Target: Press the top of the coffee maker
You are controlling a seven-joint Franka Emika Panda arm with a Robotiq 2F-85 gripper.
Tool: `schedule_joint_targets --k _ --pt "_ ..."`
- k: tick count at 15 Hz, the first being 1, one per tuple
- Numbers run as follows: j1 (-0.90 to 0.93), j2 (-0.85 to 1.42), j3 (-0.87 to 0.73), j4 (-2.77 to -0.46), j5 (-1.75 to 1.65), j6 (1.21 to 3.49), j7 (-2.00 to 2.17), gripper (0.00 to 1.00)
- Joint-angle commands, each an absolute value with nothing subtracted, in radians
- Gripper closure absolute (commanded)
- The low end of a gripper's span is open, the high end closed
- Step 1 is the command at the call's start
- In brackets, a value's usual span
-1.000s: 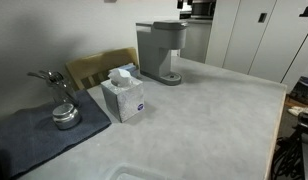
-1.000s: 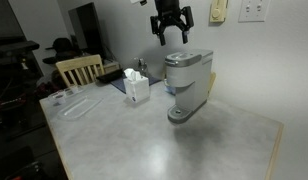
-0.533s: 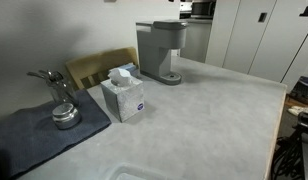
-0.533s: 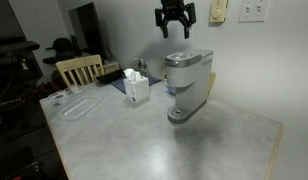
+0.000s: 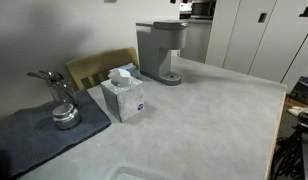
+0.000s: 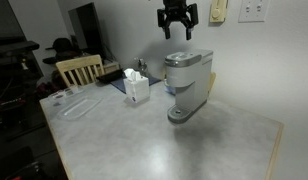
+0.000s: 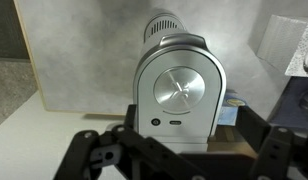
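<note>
Hovering tool (image 6: pixel 176 34), jaws apart, above coffee maker (image 6: pixel 187 80)

**Home kitchen or dining corner**
A pale tabletop (image 5: pixel 209 125) carries a coffee maker (image 5: pixel 161 50), a tissue box (image 5: pixel 124 98) and a small metal pot (image 5: pixel 64 113) on a dark cloth (image 5: pixel 29 140). A wooden chair (image 5: pixel 97 66) stands at its edge. In the exterior views, tall white cupboard doors (image 5: pixel 256 35) close the far side, and switch plates (image 6: pixel 253 10) sit on the painted wall.
</note>
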State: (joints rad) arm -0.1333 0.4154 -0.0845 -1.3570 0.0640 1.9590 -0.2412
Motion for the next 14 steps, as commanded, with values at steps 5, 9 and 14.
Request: schedule_joint_targets --k 5,9,14 --pt "-0.151 0.456 -0.07 -1.32 0.065 1.929 -0.234 0.31" --pt "-0.152 0.459 -0.069 -1.318 0.067 1.929 -0.236 0.58" --pt "-0.151 0.463 -0.065 -1.323 0.068 1.932 -0.239 0.92"
